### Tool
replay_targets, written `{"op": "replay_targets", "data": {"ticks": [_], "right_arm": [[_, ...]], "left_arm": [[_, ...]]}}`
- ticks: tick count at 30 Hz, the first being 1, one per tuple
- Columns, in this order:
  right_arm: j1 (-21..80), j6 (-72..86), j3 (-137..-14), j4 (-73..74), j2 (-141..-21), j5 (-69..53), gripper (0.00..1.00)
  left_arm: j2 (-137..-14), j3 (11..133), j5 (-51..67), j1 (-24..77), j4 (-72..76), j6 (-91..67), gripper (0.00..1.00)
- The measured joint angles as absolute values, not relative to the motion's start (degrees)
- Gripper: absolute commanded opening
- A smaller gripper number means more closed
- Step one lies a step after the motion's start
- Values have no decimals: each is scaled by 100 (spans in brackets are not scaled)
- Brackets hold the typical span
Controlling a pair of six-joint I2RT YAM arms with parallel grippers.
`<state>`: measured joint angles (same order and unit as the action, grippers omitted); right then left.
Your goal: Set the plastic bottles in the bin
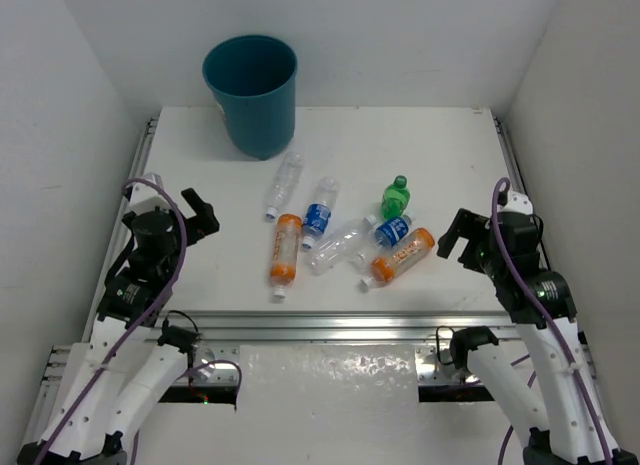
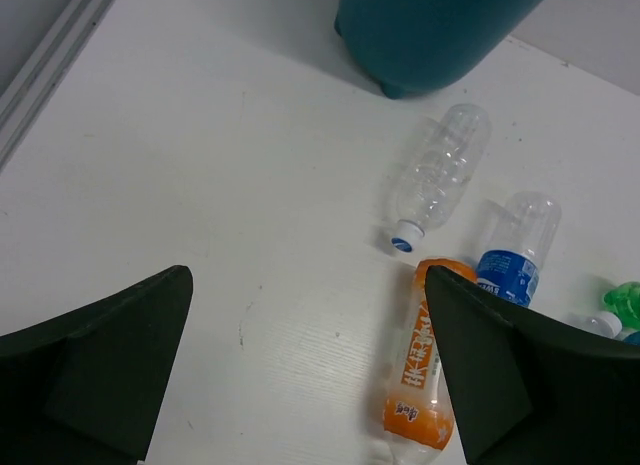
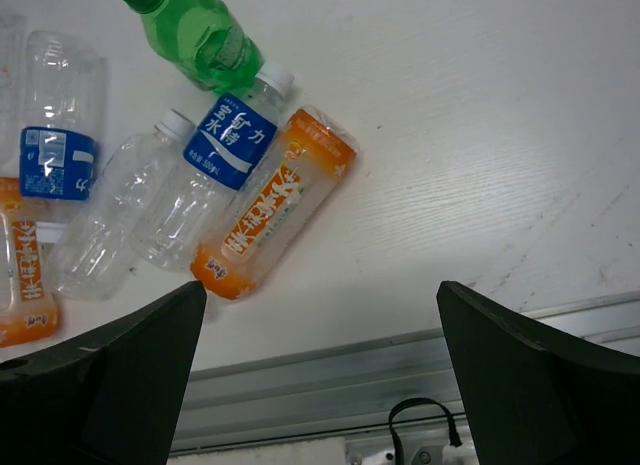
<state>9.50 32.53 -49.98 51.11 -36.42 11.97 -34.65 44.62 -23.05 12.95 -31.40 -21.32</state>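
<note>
The teal bin [image 1: 251, 93] stands upright at the back left of the table; its base shows in the left wrist view [image 2: 430, 35]. Several bottles lie in the middle: a plain clear one [image 1: 285, 183], a blue-labelled one [image 1: 320, 215], a green one [image 1: 396, 196], an orange-labelled one [image 1: 284, 251], a clear one [image 1: 338, 248], a second blue-labelled one [image 1: 391, 231] and a second orange-labelled one [image 1: 401, 256]. My left gripper [image 1: 200, 217] is open and empty, left of the bottles. My right gripper [image 1: 458, 237] is open and empty, right of them.
A metal rail [image 1: 330, 325] runs along the table's near edge and shows in the right wrist view [image 3: 330, 375]. White walls close in the table at the back and both sides.
</note>
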Motion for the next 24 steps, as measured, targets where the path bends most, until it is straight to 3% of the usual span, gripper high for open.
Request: {"op": "replay_targets", "data": {"ticks": [11, 18, 24], "right_arm": [[950, 3948, -4351, 4265, -3057, 403, 99], [1028, 4589, -4353, 3844, -5072, 436, 98], [1702, 5063, -4348, 3553, -6410, 1013, 97]], "left_arm": [[-3590, 4462, -2287, 1181, -3170, -2147, 100], [-3623, 4462, -2233, 1050, -3170, -2147, 100], [-3765, 4462, -2073, 1041, -3164, -2139, 100]]}}
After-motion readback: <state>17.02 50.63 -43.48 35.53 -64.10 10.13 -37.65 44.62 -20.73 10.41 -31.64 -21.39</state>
